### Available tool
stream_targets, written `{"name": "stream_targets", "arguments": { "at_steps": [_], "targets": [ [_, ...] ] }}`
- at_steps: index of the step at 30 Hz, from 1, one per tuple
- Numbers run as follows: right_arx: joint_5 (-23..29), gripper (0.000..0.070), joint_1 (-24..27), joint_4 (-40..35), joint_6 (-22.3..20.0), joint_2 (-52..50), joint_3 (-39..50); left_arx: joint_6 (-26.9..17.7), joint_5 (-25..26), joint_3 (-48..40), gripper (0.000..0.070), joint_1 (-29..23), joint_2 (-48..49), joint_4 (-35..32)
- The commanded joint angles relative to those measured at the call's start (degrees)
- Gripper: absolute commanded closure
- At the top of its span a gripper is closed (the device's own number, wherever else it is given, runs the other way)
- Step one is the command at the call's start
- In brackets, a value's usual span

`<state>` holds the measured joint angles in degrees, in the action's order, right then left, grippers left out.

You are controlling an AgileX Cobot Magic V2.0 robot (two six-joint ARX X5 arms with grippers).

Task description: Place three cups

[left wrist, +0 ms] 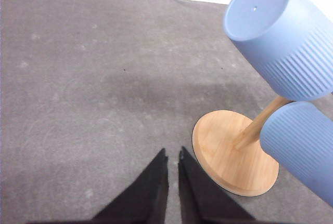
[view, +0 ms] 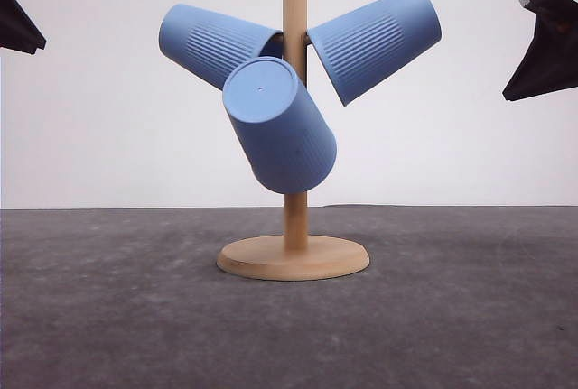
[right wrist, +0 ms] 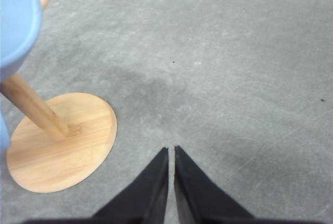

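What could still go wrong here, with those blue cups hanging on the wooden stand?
The front cup hangs steeply tilted on the wooden stand, so a knock might shake it off. The left gripper sits well to the left of the stand; swinging toward it could nudge the stand and its three cups.

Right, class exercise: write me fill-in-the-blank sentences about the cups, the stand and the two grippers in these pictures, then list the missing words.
1. The number of blue cups hanging on the wooden stand is ____.
2. The front cup turns its flat ____ toward the front camera.
3. The stand's round base rests on a ____ mat.
4. The left gripper and right gripper both have their fingers ____.

Missing words: three; base; grey; shut
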<state>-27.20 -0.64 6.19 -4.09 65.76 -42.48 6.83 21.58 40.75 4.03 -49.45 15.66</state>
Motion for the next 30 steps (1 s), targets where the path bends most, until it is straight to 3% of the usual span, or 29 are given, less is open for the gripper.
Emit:
{"name": "stream_targets", "arguments": {
  "at_steps": [1, 11, 14, 16, 20, 24, 30],
  "targets": [
    [0.1, 0.0688, 0.0, -0.4, -0.5, 0.3, -0.3, -1.0, 0.3, 0.4, 0.07, 0.1, -0.3, -0.5],
    [0.1, 0.0688, 0.0, -0.4, -0.5, 0.3, -0.3, -1.0, 0.4, 0.4, 0.07, 0.3, 1.0, 0.2],
    [0.1, 0.0688, 0.0, -0.6, -0.5, 0.3, -0.3, -5.8, 0.3, -0.7, 0.07, -0.4, 4.3, -0.5],
    [0.1, 0.0688, 0.0, -0.6, -0.5, 0.3, -0.3, -6.3, 0.0, -3.6, 0.07, -0.9, 8.2, -2.3],
    [0.1, 0.0688, 0.0, -0.6, -0.5, 0.3, -0.3, -6.3, -8.2, -14.1, 0.07, -1.3, 19.3, -5.3],
    [0.1, 0.0688, 0.0, -0.6, -0.5, 0.3, -0.3, -3.3, -16.4, -24.2, 0.07, -1.1, 30.1, -6.5],
    [0.1, 0.0688, 0.0, -0.6, -0.5, 0.3, -0.3, -2.5, -19.1, -34.9, 0.07, -1.0, 42.6, -7.9]
  ]
}}
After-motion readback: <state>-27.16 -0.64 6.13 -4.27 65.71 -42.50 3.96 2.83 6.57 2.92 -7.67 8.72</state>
